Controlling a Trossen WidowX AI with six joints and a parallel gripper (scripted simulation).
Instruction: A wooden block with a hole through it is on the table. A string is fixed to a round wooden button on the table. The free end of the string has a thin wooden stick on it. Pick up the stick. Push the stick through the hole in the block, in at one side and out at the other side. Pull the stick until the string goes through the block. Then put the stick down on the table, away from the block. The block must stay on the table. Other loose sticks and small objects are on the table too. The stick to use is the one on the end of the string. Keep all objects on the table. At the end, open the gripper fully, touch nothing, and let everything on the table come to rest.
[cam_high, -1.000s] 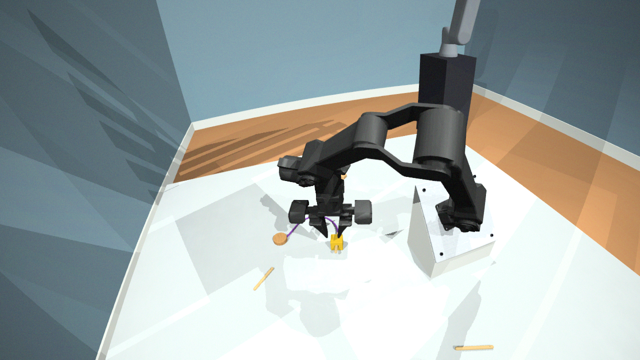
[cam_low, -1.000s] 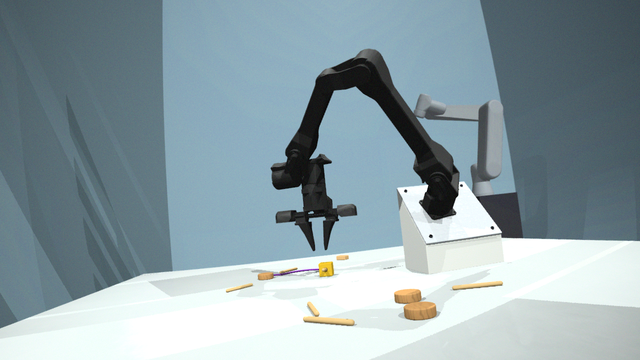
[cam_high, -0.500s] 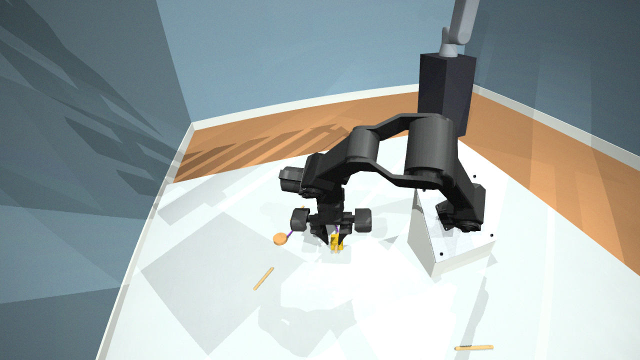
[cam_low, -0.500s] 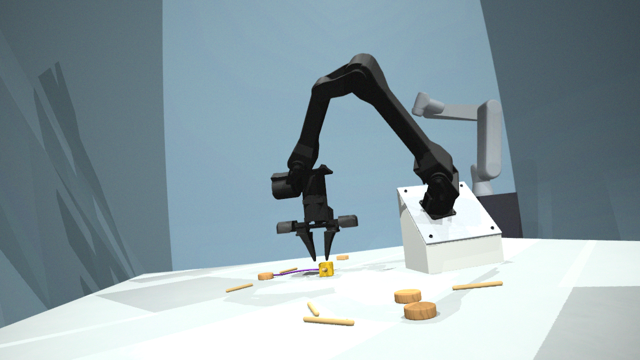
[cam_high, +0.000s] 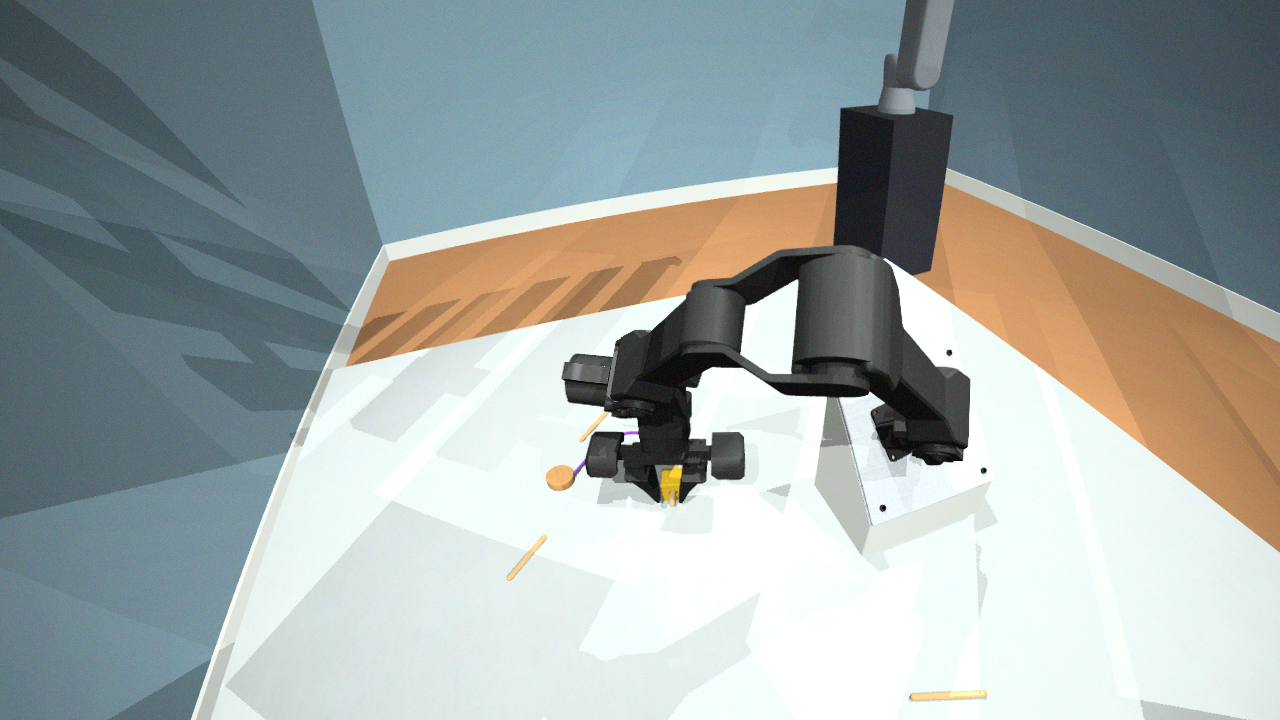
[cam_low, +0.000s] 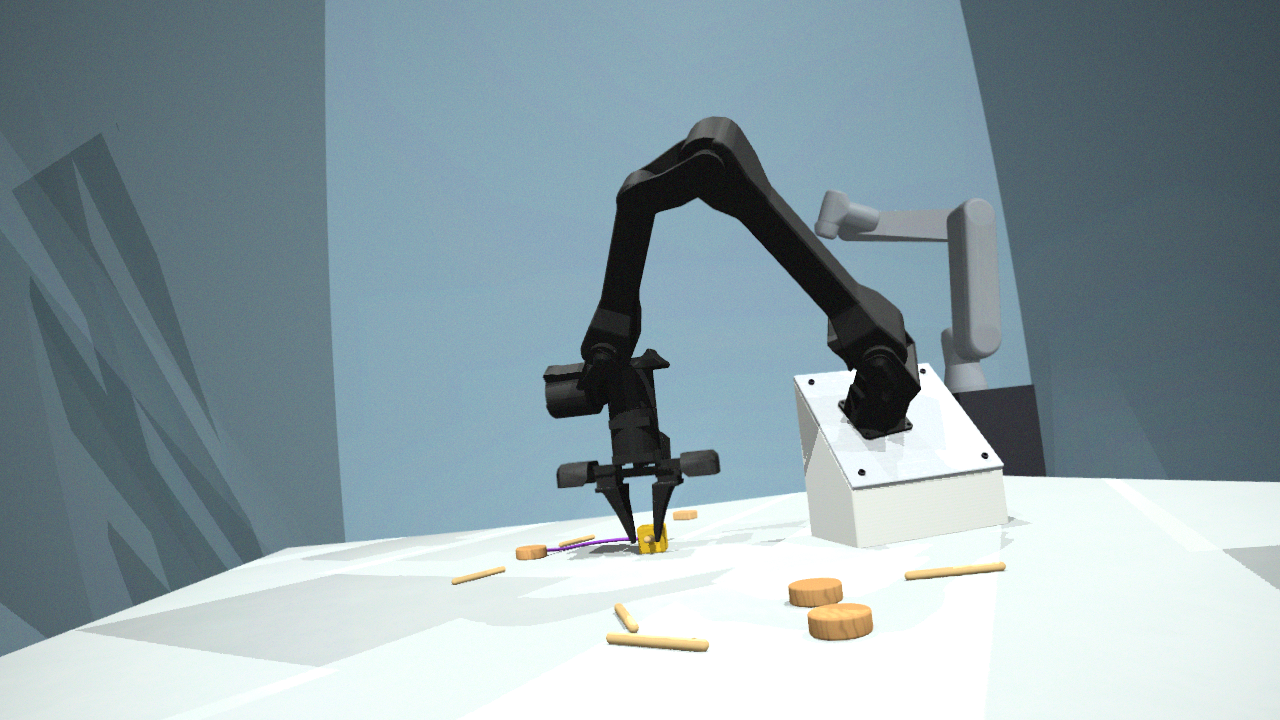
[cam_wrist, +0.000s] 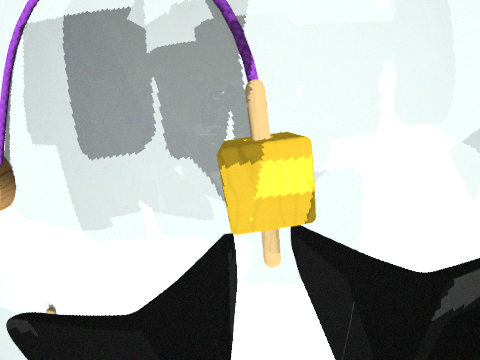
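The yellow block (cam_high: 669, 483) (cam_low: 651, 533) (cam_wrist: 267, 183) sits on the white table. The thin stick (cam_wrist: 256, 110) passes through its hole, and its tip pokes out of the near side. A purple string (cam_wrist: 235, 26) (cam_low: 590, 542) (cam_high: 580, 467) arcs from the stick's far end to the round button (cam_high: 561, 480) (cam_low: 530, 551) (cam_wrist: 3, 183). My gripper (cam_high: 669, 497) (cam_low: 646, 533) (cam_wrist: 263, 239) is low at the table, partly open. Its fingertips stand either side of the protruding stick tip, just in front of the block, and hold nothing.
Loose sticks (cam_high: 526, 557) (cam_high: 947, 694) (cam_low: 657, 641) (cam_low: 954, 569) (cam_low: 625, 617) lie about the table. Two wooden discs (cam_low: 814, 591) (cam_low: 839, 620) lie at the front right. The arm's white base (cam_high: 921, 514) (cam_low: 904, 510) stands to the right.
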